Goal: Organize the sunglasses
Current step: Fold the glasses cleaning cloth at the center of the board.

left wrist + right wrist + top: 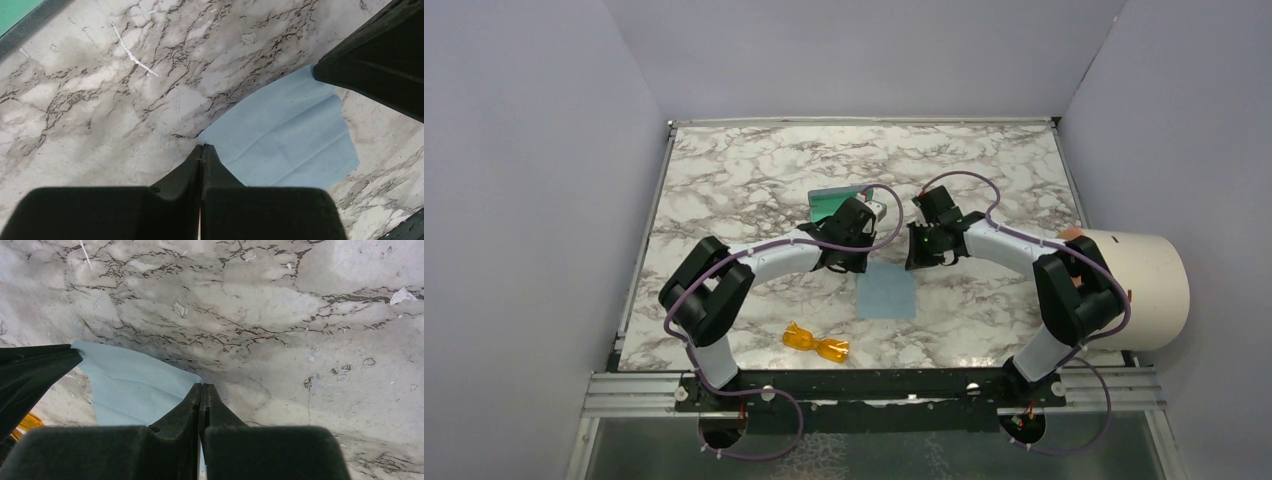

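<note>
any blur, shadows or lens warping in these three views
Top external: even soft light and sharp focus, the sunglasses crisp, though the walls splay outward from a wide lens. Left wrist: the cloth shows its edge bowed into a curve, and the shut left gripper is a near-black silhouette. Right wrist: the marble table looks greyer and slightly soft, and the right gripper is equally dark.

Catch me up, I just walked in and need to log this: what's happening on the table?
Only the cloth is held so far. The left gripper and the right gripper are both shut, side by side, on the far corners of the light blue cloth on the marble table. The orange sunglasses lie near the front edge, untouched. The open case, green inside, sits beyond the left gripper, partly hidden by that arm.
</note>
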`<state>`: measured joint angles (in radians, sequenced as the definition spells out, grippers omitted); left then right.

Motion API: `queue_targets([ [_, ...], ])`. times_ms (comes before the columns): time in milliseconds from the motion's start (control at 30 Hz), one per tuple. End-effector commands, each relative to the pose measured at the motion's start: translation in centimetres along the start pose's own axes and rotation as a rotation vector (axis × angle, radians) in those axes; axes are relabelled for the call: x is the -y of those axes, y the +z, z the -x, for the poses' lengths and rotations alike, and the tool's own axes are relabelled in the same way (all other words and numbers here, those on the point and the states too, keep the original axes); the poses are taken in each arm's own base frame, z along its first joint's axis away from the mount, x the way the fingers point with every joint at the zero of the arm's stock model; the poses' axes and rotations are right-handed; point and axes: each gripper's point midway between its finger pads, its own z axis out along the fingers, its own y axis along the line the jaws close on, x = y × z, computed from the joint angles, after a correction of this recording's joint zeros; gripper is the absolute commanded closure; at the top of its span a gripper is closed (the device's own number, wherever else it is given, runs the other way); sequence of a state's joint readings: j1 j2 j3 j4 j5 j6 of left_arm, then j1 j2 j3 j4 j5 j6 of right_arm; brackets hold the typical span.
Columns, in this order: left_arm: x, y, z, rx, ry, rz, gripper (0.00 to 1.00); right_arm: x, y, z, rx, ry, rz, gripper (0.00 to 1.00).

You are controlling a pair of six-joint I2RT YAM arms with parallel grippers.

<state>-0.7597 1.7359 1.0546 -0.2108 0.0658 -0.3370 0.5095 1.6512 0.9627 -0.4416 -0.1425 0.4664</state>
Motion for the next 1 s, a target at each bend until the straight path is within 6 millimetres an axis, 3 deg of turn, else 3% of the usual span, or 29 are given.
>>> queue_targets([
  [0, 0.6, -0.4, 0.7, 0.014, 0.011, -0.025, 1.00, -0.4, -0.6, 1.3, 0.058, -0.006, 0.001, 0.99],
  [200, 0.8, -0.8, 0.6, 0.019, -0.001, -0.032, 1.00, -0.6, -1.2, 1.1, 0.064, 0.001, 0.011, 0.99],
  [300, 1.3, -2.0, 1.1, 0.048, -0.002, -0.048, 1.00, -0.7, -1.6, 0.8, 0.064, 0.000, 0.022, 0.99],
  [967, 2.2, -2.8, -1.6, 0.020, -0.003, -0.060, 1.00, -0.6, -2.6, -1.6, 0.049, 0.007, 0.058, 0.99],
])
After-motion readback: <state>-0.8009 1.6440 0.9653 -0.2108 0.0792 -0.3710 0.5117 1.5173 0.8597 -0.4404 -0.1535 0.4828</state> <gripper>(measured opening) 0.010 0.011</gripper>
